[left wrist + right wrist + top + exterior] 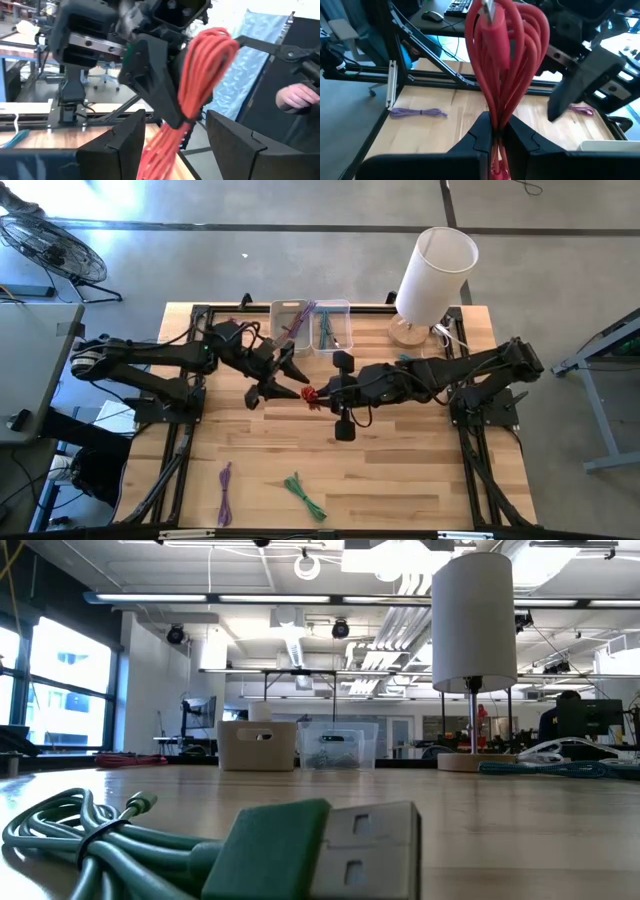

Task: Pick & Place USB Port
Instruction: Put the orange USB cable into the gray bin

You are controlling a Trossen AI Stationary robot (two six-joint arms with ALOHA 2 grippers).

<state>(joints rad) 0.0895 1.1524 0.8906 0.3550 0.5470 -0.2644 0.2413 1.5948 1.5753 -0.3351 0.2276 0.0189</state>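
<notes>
Mid-table, the left gripper [283, 386] stood with jaws spread on either side of the red USB cable bundle [308, 394], apparently ready to receive it. The right gripper [322, 394] pinched the bundle's middle, holding it upright above the wooden table [400, 470], near the two bins [310, 325], seemingly for a handover.

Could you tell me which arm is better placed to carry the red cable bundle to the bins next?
Left, probably. The right tool grips the coiled red USB cable bundle, but the open left tool faces it and sits nearer the clear plastic bins.
</notes>
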